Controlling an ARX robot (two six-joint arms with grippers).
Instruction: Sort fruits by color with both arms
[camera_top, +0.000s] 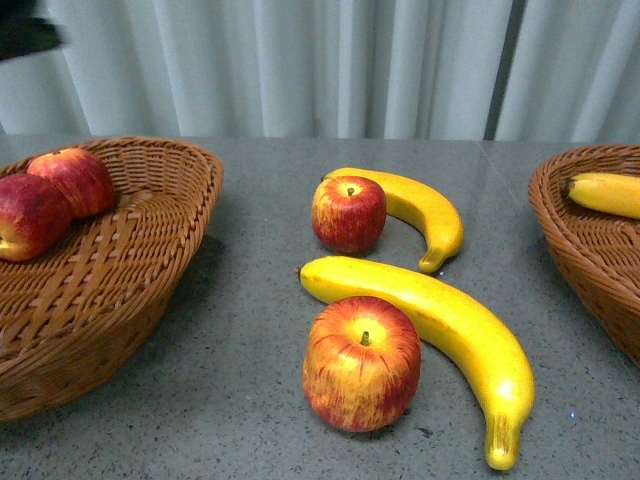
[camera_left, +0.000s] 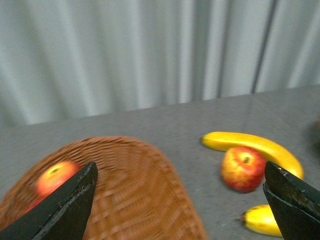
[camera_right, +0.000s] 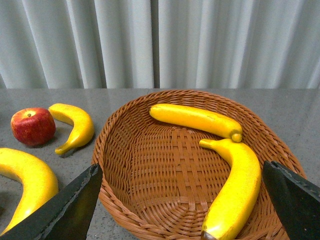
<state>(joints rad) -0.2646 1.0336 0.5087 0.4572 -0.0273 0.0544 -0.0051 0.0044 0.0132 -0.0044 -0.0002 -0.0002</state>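
The left gripper is hanging spread wide and empty facing the apple basket, while the right gripper, equally spread and empty, is facing the banana basket.

Brown wicker basket at left edge of front view, cut off by frame. 2nd wicker basket at right edge, only partly in frame. Both sit on grey speckled tabletop, well apart. Pale pleated curtain across top of frame as bkgd; right wrist view shows same curtain.
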